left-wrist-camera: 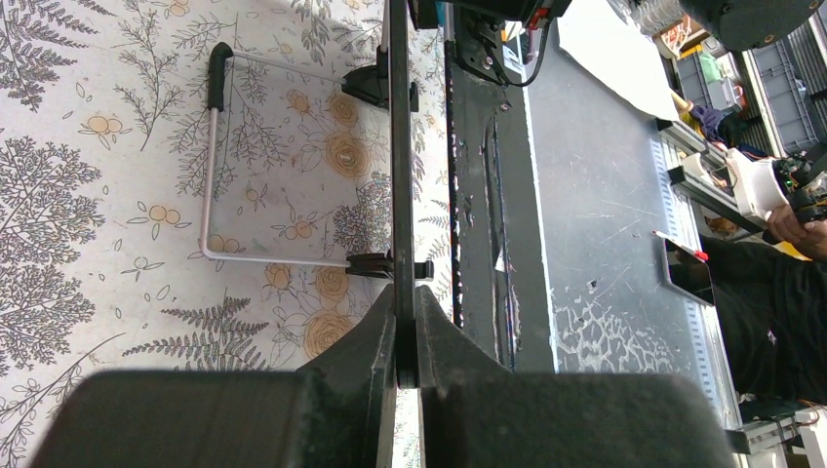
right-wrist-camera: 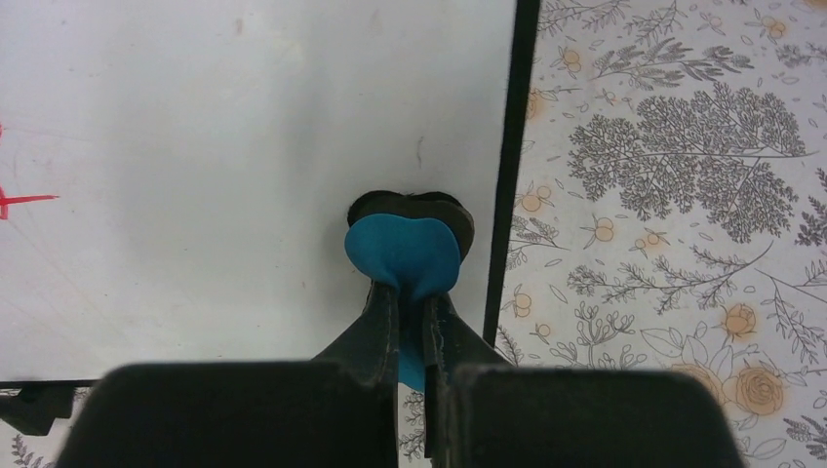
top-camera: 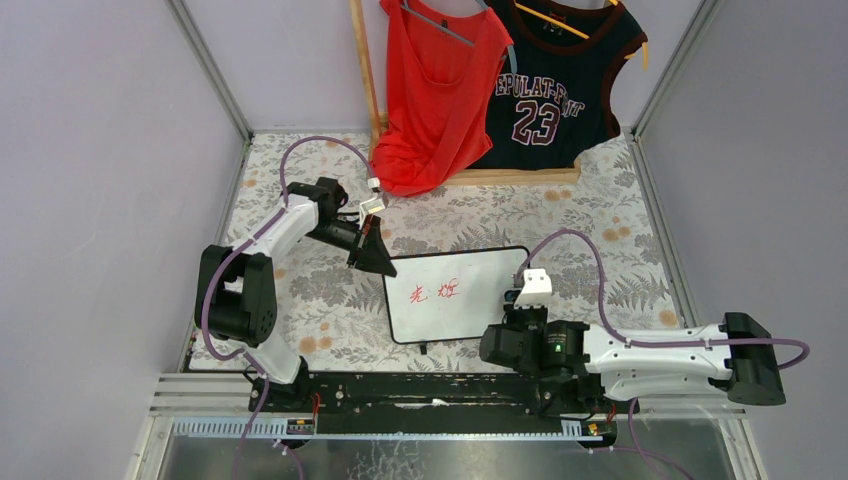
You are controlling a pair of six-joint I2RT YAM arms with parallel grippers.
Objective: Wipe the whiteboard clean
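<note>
The whiteboard point(top-camera: 455, 300) sits in the middle of the floral cloth, with red handwritten characters point(top-camera: 435, 292) on its left half. My left gripper point(top-camera: 383, 262) is shut on the board's far left corner. In the left wrist view the black frame point(left-wrist-camera: 400, 175) runs edge-on between the left gripper's point(left-wrist-camera: 406, 317) jaws. My right gripper point(top-camera: 517, 298) is at the board's right edge. In the right wrist view the right gripper point(right-wrist-camera: 410, 292) is shut on a blue eraser point(right-wrist-camera: 403, 253), which rests on the white surface point(right-wrist-camera: 244, 127) close to the right frame. A red stroke point(right-wrist-camera: 24, 200) shows far left.
A wooden rack point(top-camera: 470, 175) at the back holds a red top point(top-camera: 435, 90) and a black jersey point(top-camera: 555, 90). A black rail point(top-camera: 420, 390) runs along the near edge. The board's wire stand point(left-wrist-camera: 210, 175) and black feet point(left-wrist-camera: 375, 265) show behind it. Enclosure walls stand on both sides.
</note>
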